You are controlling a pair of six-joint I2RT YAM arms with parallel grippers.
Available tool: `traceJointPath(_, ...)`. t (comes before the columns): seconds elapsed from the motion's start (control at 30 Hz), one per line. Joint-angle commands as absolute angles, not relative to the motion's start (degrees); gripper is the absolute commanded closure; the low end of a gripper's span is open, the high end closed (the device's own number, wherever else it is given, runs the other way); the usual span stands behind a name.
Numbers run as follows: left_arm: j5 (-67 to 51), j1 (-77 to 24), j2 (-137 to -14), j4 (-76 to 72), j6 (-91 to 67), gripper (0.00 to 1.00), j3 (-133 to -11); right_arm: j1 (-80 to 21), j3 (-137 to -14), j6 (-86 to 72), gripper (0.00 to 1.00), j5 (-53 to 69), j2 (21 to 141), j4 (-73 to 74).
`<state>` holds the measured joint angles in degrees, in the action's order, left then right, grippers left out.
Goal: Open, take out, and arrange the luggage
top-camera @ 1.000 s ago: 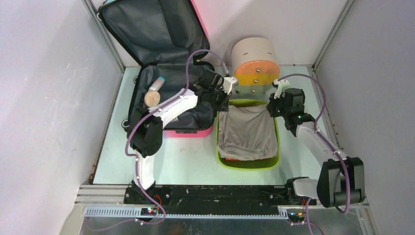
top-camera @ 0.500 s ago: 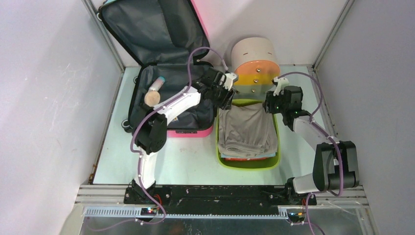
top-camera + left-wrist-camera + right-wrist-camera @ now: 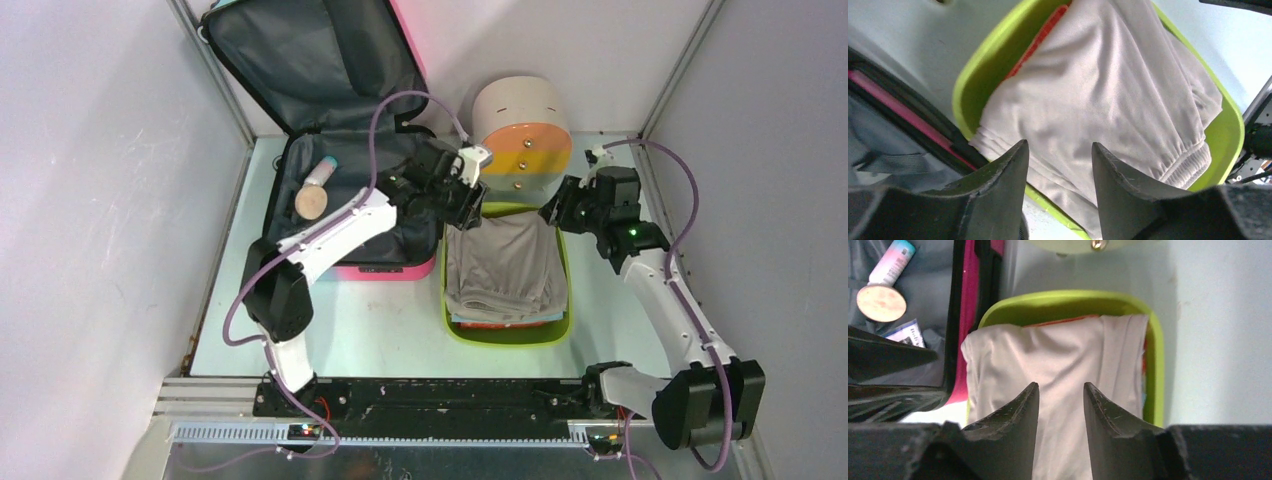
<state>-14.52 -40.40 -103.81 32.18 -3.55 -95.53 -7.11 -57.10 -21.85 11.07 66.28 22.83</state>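
Luggage (image 3: 300, 70) lies open, lid raised, dark grey lining exposed, pink shell edge visible. Left gripper (image 3: 1059, 150) and right gripper (image 3: 1061, 390): jaws parted, empty.

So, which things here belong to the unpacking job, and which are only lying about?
Job in hand:
- the open suitcase
- the bottle lying in it
- the folded beige clothes in the green tray
- the left pincer and right pincer, both open over the clothes

Just lying about:
- the beige drum with an orange-yellow face, behind the tray
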Motion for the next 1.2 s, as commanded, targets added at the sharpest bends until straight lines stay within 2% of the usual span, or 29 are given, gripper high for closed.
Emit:
traceJointPath(0.0, -9.2, -41.4, -105.3, 28.8, -7.8, 0.48, -92.0, -8.2, -54.8, -27.5, 0.62, 11.5, 67.8, 22.9)
traceJointPath(0.17, -0.5, -41.3, -112.7, 32.1, -9.5, 0.49, -96.4, -6.4, -52.3, -27.8, 0.67, 7.0, 76.7, 15.1)
traceJointPath(0.33, -3.3, -41.3, -119.1, 36.2, -10.6, 0.49, -101.4, -5.6, -52.0, -26.0, 0.67, 7.9, 85.6, 11.7)
traceJointPath(0.5, -4.8, -41.3, -119.1, 40.7, -10.2, 0.46, -106.2, -5.3, -53.1, -24.8, 0.65, 7.6, 83.7, 14.7)
traceJointPath(0.57, -6.9, -41.3, -117.6, 43.4, -10.4, 0.44, -109.2, -5.7, -54.8, -24.9, 0.58, 7.8, 80.6, 18.9)
traceJointPath(0.6, -8.6, -41.3, -115.7, 44.5, -10.5, 0.43, -110.4, -5.9, -55.9, -25.2, 0.54, 8.1, 77.8, 20.3)
traceJointPath(0.73, -10.0, -41.3, -106.7, 45.2, -11.5, 0.37, -109.2, -9.6, -56.9, -28.3, 0.48, 6.3, 68.1, 28.1)
traceJointPath(0.9, -8.5, -41.4, -97.6, 48.5, -11.0, 0.32, -105.5, -16.8, -56.8, -39.4, 0.47, -2.2, 59.0, 40.2)
traceJointPath(0.97, -7.3, -41.3, -91.2, 47.0, -10.6, 0.22, -101.2, -19.9, -56.4, -48.5, 0.47, -5.4, 56.9, 45.1)
traceJointPath(1.0, -6.9, -41.3, -89.4, 46.2, -10.4, 0.08, -97.3, -21.7, -56.1, -51.9, 0.46, -6.2, 56.3, 46.9)
traceJointPath(1.07, -4.8, -41.4, -83.8, 43.5, -10.0, 0.01, -91.5, -24.4, -55.6, -63.2, 0.46, -8.5, 54.1, 53.0)
traceJointPath(1.17, 0.1, -41.3, -75.1, 41.0, -8.8, 0.00, -82.8, -29.4, -54.1, -81.6, 0.46, -12.9, 49.6, 62.1)
